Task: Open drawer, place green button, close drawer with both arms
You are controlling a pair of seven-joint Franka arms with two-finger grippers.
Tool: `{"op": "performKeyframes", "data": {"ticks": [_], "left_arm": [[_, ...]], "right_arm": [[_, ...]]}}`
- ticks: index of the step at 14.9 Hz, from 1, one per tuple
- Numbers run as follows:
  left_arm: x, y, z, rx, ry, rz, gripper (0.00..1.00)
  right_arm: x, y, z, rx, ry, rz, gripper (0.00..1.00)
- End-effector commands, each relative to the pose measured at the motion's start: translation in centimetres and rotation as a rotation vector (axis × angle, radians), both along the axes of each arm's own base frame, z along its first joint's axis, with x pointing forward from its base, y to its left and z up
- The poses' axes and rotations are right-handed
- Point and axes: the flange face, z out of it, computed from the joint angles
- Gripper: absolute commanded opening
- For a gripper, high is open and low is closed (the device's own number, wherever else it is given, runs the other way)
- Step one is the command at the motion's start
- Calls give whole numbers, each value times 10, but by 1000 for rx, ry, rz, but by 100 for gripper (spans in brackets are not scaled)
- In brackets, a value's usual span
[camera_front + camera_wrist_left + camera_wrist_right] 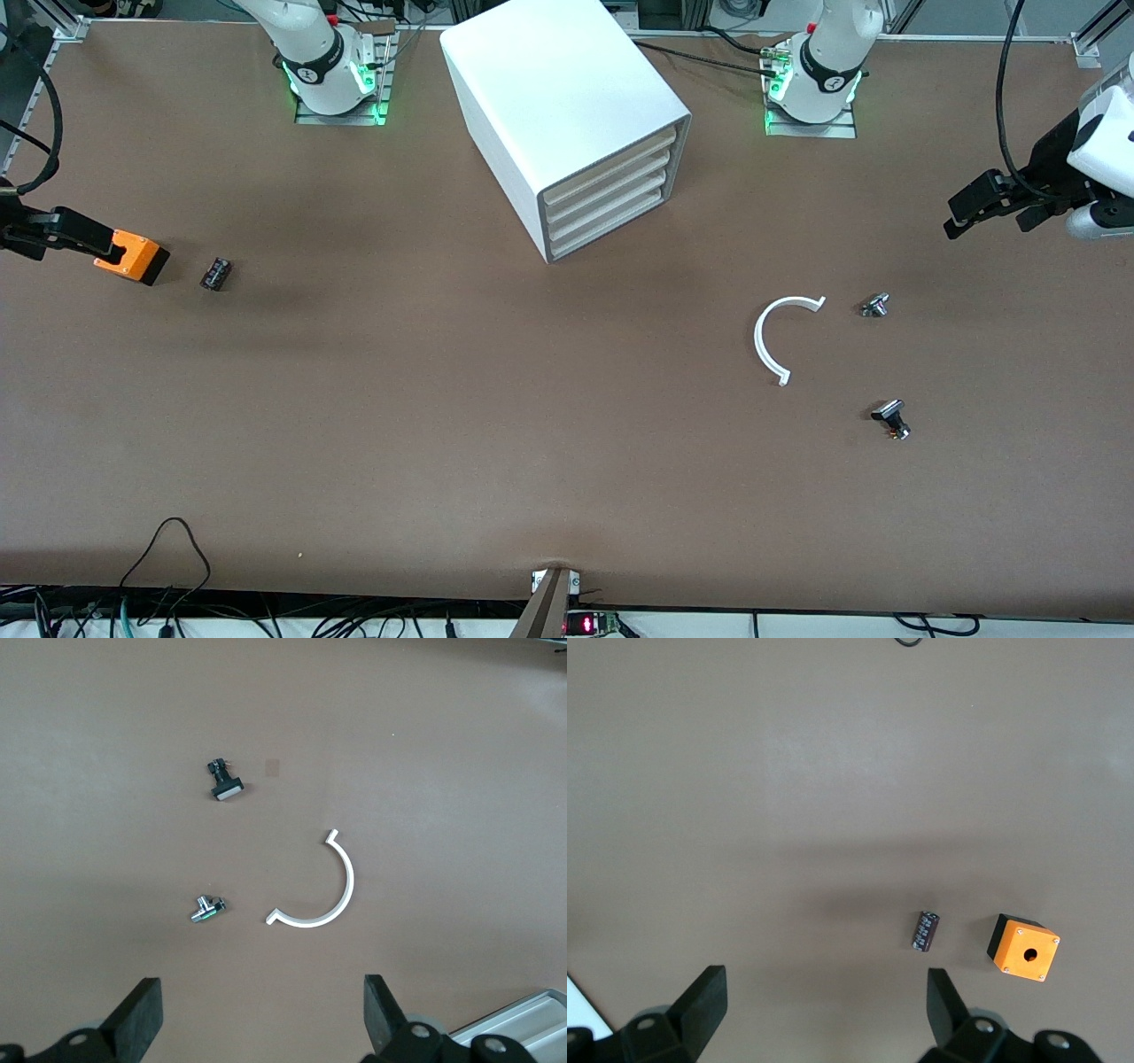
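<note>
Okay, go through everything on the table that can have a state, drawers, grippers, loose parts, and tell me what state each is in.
lowest drawer: shut, like the three above it.
left gripper: open, empty, over the table's left-arm end.
right gripper: open, empty, over the right-arm end.
green-tipped knob: loose, on its side.
black knob: loose, tipped over.
orange box: hole facing up.

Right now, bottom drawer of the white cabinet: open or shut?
Shut. The lowest drawer sits flush with the three above it in the cabinet; no tray sticks out.
</note>
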Motion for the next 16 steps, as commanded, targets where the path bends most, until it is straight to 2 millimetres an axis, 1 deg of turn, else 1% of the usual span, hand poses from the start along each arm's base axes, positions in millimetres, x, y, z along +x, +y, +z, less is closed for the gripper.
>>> {"op": "performKeyframes", "data": {"ticks": [1,4,7,11,12,16], "left_arm": [[6,-10,-3,55,29,-50,100],[4,1,-7,70,58,-127,100],[4,1,-13,70,84,-136,100],[4,-6,-13,70,87,-136,100],[4,-9,-13,70,85,-139,100],[3,-9,-12,69,88,-136,100]], "right_arm": [[-1,0,0,17,3,16,100],[0,0,-2,13,5,15,100],[0,-1,-3,13,8,12,100],[2,-3,-5,9,1,9,100],[4,-5,-8,9,2,6,100],[5,2,-4,3,-12,14,100]]}}
